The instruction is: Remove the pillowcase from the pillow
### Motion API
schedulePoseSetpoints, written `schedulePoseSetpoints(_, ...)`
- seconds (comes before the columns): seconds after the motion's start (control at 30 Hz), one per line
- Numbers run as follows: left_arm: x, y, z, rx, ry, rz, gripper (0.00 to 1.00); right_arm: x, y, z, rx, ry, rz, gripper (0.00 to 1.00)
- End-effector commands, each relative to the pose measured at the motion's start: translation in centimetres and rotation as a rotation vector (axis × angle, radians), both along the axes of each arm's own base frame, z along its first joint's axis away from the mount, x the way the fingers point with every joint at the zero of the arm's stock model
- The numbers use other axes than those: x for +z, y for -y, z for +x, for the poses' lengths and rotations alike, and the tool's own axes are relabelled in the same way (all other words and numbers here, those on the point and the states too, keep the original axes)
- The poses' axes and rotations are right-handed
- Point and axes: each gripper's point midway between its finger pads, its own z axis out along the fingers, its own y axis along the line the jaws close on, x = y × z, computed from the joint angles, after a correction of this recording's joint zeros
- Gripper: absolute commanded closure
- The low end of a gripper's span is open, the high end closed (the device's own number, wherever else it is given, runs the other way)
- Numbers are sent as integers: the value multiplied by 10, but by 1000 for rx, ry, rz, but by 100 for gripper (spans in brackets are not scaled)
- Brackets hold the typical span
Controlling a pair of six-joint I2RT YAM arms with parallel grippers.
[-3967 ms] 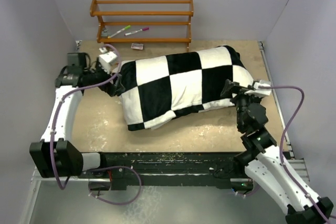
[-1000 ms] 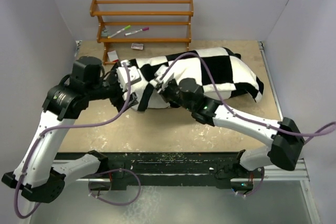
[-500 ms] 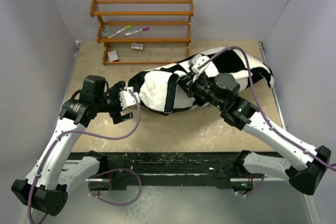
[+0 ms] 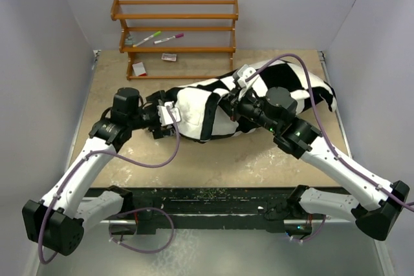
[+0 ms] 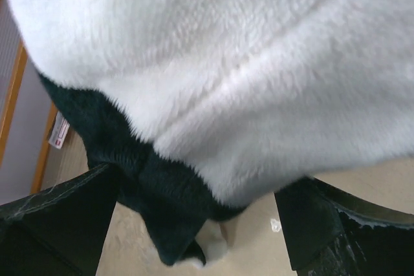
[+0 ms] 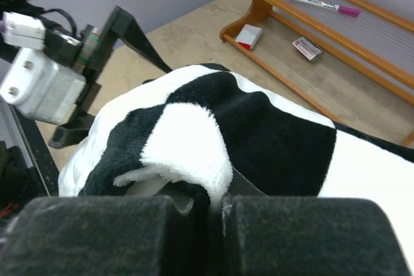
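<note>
The black and white checkered pillowcase lies bunched across the table's middle, stretching from centre to the right. My right gripper is shut on a fold of it near its middle; in the right wrist view the fleecy fold is pinched between the closed fingers. My left gripper stands open at the cover's left end, with white and black fleece bulging between its spread fingers. The pillow is hidden inside the cover, apart from perhaps a smooth pale patch under the fold.
A wooden rack stands at the back, with two markers on its shelf and a small card below. A red and white box lies on the table by it. Grey walls close in both sides. Purple cables loop over both arms.
The right arm has dragged the bunched cover to the right. The left gripper opened, dropped back from the cover, then came up again to its left end.
</note>
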Motion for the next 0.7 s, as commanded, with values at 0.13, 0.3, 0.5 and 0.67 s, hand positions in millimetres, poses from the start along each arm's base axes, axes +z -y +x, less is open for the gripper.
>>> schedulePoseSetpoints(0.13,12,40,2,-153,-41,-60,14,120,-1,-26,100,196,280,100)
schedulePoseSetpoints(0.3,37,46,10,-87,-78,-132,80,128,1,-23,77,200,306,100)
schedulePoseSetpoints(0.5,103,33,21,104,-112,-223,100,134,6,1,-45,168,312,96)
schedulePoseSetpoints(0.67,215,10,24,205,58,-315,100,139,5,30,-163,115,282,89)
